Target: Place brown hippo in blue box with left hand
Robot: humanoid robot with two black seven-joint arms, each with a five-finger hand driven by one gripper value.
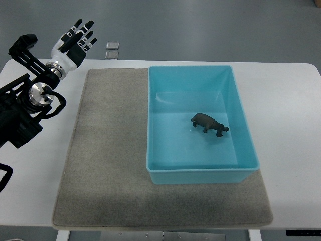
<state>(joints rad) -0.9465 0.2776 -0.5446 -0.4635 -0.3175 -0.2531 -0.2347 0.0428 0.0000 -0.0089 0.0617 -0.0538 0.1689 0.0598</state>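
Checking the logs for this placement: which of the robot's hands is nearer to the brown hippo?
Left. The left hand is raised with open fingers at the table's far left corner, well away from the brown hippo standing inside the blue box. The right hand is out of view.

Table carries a mat that covers most of its middle. Box sits on the mat's right half, its far edge level with the mat's far edge. Hippo stands inside the box on the floor, right of centre, clear of all walls. Left hand hangs over the table's far-left corner, off the mat, well apart from the box. Two small squares lie on the floor beyond the table's far edge, just right of the hand.
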